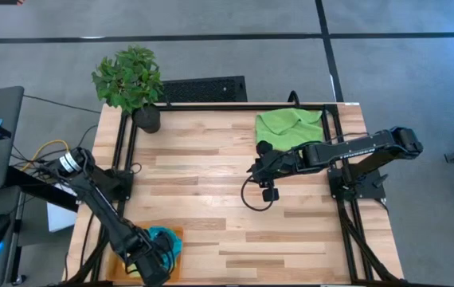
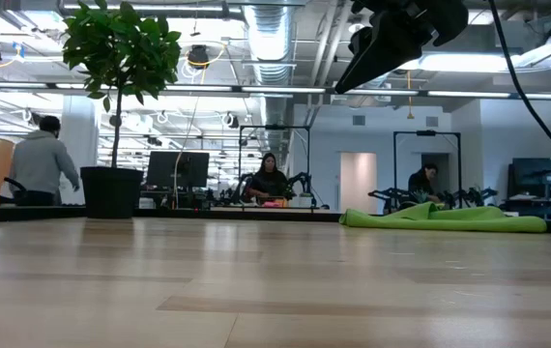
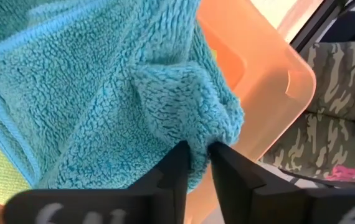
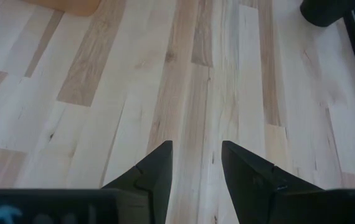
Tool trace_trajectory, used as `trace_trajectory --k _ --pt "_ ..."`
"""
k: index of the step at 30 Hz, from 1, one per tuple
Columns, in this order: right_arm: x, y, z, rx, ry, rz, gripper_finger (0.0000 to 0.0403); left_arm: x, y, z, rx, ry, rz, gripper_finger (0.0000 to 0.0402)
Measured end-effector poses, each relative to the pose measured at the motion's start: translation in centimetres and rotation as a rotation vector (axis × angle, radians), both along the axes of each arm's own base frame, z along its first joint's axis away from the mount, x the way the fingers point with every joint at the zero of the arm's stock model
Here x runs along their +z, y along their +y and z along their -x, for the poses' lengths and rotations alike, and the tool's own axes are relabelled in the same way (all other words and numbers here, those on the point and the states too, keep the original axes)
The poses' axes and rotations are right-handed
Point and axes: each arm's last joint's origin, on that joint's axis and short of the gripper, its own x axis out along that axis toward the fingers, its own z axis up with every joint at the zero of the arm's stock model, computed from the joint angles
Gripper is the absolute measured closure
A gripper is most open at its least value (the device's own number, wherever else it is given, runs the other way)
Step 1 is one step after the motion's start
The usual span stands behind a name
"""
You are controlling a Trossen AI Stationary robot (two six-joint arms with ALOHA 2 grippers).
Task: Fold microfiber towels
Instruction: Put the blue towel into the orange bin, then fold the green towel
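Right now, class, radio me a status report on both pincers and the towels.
Left pincer at the orange tray, fingers pinching a teal towel fold. Right pincer open, empty, above bare table. Green towel lies crumpled at far edge. Nothing in the way.

A teal towel (image 3: pixel 96 93) is being shown against an orange tray (image 3: pixel 261 93). A lime green towel (image 1: pixel 289 127) is being seen upper right on the pale, striped wooden surface (image 1: pixel 203 183).
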Motion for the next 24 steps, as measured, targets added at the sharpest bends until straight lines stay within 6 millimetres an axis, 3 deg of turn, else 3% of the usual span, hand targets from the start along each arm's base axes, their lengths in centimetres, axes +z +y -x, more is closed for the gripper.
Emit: trace_trajectory --k 6,12,19,24 --pt "0.0 0.1 0.0 0.027 0.004 -0.027 0.0242 0.0 0.2 -0.2 -0.027 0.029 0.028 0.0302" --pt "0.0 0.2 0.0 0.048 0.007 -0.049 0.0242 0.2 0.4 -0.1 -0.049 0.02 0.019 0.0293" --pt "-0.1 0.0 0.1 -0.003 0.021 0.005 0.0242 3.0 2.3 1.1 -0.01 -0.064 -0.046 0.0293" --pt "-0.4 -0.7 0.3 -0.058 0.052 0.048 0.0242 5.1 4.8 2.1 0.038 -0.214 -0.227 0.0293"
